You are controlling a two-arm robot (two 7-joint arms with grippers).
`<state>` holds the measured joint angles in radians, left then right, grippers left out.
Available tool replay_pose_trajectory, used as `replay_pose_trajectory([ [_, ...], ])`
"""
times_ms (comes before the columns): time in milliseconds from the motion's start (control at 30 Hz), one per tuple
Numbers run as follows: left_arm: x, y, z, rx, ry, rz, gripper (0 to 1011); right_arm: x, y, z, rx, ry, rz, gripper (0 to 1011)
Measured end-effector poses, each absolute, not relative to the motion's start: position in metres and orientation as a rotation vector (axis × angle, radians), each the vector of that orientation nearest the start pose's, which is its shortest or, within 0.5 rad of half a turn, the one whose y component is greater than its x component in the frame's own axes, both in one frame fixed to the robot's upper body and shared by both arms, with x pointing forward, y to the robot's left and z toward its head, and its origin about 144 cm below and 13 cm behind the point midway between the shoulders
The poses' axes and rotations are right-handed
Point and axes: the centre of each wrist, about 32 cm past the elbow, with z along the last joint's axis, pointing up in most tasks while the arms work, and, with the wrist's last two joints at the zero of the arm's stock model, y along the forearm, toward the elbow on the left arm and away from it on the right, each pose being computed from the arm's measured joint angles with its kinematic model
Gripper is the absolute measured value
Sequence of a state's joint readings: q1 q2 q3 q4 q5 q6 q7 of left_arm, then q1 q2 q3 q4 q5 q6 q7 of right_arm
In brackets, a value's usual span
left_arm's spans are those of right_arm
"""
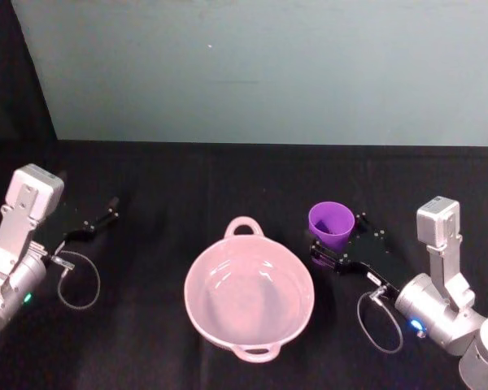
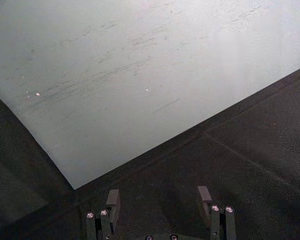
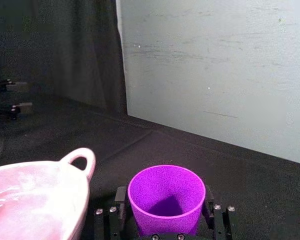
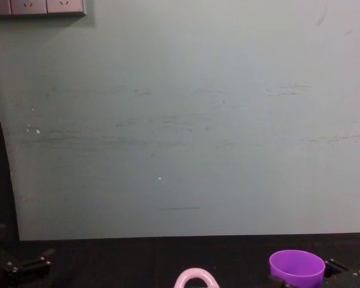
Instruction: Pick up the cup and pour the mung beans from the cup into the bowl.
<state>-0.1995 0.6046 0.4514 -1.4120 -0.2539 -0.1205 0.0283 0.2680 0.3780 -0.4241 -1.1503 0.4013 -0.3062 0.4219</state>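
Note:
The purple cup [image 1: 332, 223] stands upright just right of the pink bowl [image 1: 189, 294], near its far handle. My right gripper [image 1: 347, 244] reaches in from the right, its fingers open on both sides of the cup [image 3: 166, 197]. It is only starting to close on it. The cup's inside looks plain purple, and the mung beans are out of view. The bowl [image 3: 35, 192] looks bare inside. Its handle [image 4: 196, 278] and the cup [image 4: 297, 267] peek up at the chest view's lower edge. My left gripper [image 1: 93, 219] rests open at the far left, apart from everything.
Black cloth [image 1: 163, 179] covers the table, which ends at a pale wall panel [image 1: 268, 73] behind. Cable loops [image 1: 80, 280] [image 1: 378, 321] hang by the left wrist and the right wrist. The left gripper's fingers [image 2: 113, 200] point at bare cloth and wall.

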Motion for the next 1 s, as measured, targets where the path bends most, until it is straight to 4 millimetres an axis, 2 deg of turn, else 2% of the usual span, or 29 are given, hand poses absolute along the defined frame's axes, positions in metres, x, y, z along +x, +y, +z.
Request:
replay_pose_trajectory([
  [133, 0.4886, 0.3097, 1.1398, 0.304, -0.285, 1.248, 1012, 0.5093, -0.2715, 1.0884, -0.036, -0.059, -0.921, 820],
  [267, 0.4886, 0.3097, 1.1398, 0.304, -0.285, 1.248, 1012, 0.5092, -0.2716, 1.0884, -0.036, -0.059, -0.921, 778],
  [1000, 0.4886, 0.3097, 1.1398, 0.304, -0.285, 1.248, 1012, 0.5090, -0.2721, 1.0885, -0.035, -0.058, -0.922, 726],
])
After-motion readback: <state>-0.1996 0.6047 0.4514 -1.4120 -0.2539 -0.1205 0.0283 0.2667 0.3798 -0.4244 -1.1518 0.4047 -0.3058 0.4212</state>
